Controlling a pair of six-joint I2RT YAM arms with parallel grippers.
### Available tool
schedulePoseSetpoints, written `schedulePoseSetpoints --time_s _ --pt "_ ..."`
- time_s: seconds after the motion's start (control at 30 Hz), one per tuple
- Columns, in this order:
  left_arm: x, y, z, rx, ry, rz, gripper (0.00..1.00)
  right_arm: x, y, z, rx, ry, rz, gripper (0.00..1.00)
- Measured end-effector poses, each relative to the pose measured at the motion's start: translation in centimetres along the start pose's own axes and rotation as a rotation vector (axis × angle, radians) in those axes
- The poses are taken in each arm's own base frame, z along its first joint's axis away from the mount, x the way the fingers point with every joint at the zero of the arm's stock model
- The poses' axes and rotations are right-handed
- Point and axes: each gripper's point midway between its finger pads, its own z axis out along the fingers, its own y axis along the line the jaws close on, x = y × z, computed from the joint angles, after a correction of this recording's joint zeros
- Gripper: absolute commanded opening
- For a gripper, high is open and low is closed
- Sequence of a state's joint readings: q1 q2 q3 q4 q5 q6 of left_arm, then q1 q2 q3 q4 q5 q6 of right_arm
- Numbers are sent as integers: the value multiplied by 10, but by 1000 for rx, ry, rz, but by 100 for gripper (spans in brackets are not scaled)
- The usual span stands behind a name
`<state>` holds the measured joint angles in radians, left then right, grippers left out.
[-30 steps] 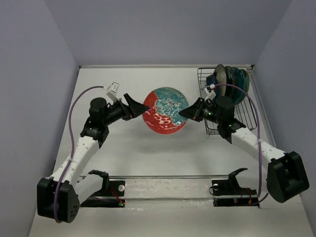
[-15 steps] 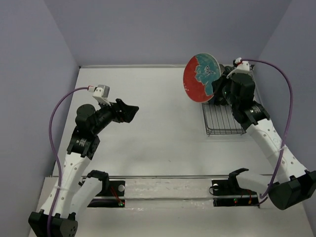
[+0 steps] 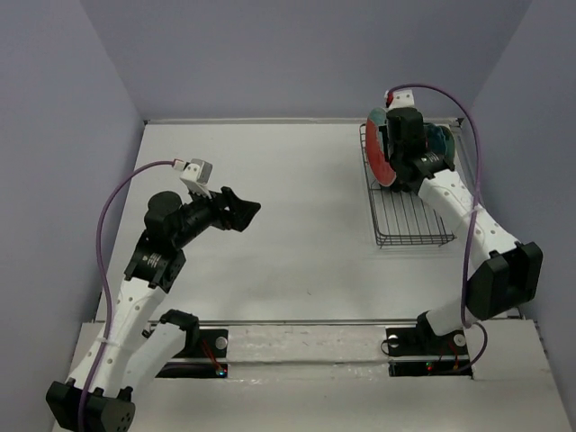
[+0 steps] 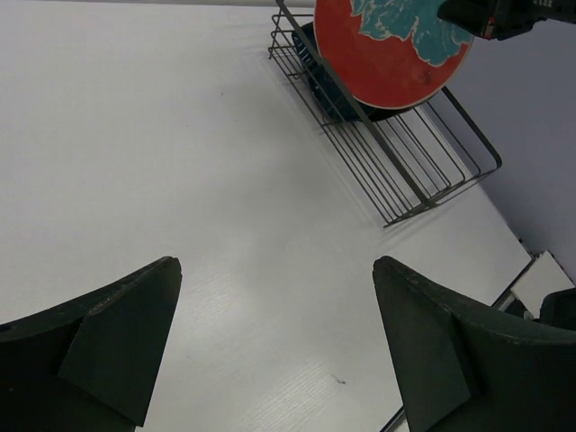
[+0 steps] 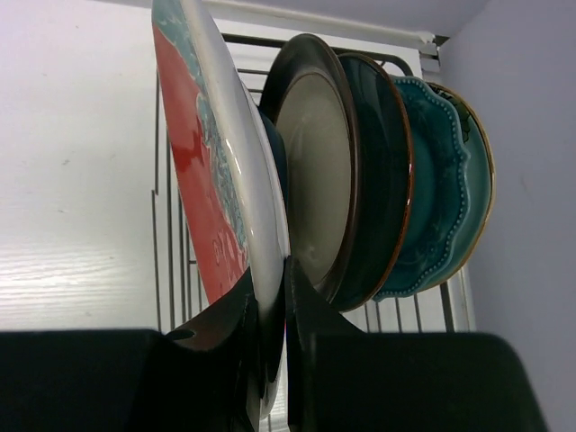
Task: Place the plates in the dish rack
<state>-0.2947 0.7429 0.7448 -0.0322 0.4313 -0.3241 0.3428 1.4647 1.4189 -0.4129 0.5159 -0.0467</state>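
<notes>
While gripping the red-rimmed plate [image 5: 211, 180] by its edge with the right fingers [image 5: 297, 310] closed on the rim, holds it upright at the far end of the dish rack [image 3: 409, 229], just beside the brown-rimmed cream plate [image 5: 310, 171]. Cannot tell whether seated between the prongs or just above the wires. Already racked on edge behind the cream one: dark teal plate [image 5: 382, 180], then scalloped teal plate [image 5: 441, 189]; possibly one more behind, mostly hidden. Left fingers [image 4: 126, 333] spread wide, holding nothing, raised over the worktop [image 3: 297, 243], well apart from the rack. No further plate seen lying on the worktop. Judged nearly finished, with this as the last plate. Left to do: lower into a free slot, let go, draw clear.
</notes>
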Motion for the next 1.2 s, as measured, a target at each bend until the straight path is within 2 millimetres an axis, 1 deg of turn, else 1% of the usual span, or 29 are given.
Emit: schedulePoseSetpoints --time_s 0.07,0.17,0.37,0.53,0.67,0.77,0.9,1.0,1.07,1.13,1.2 --pt "5 -2 0 3 18 7 99 4 2 9 20 26 -58 7" --pt "12 -4 1 2 39 15 99 0 1 18 55 41 -126 7" --pt "20 -10 1 10 65 31 99 -12 6 25 101 31 -209 7" --pt "25 -13 1 13 81 41 99 -14 11 34 124 21 -234 7" --pt "26 -13 1 6 84 45 99 -16 19 43 161 13 -288 7" --pt "27 -12 1 -2 88 46 99 -17 32 50 195 -5 -337 7" --pt "30 -12 1 -7 95 49 99 -21 42 51 233 -29 -368 7" --pt "31 -14 1 -5 100 52 99 -26 39 49 268 -47 -361 7" --pt "32 -15 1 -3 103 55 99 -29 33 48 323 -67 -347 7" --pt "33 -16 2 0 104 56 99 -30 32 48 343 -82 -338 7" --pt "33 -17 2 3 106 57 99 -27 35 48 348 -89 -348 7"
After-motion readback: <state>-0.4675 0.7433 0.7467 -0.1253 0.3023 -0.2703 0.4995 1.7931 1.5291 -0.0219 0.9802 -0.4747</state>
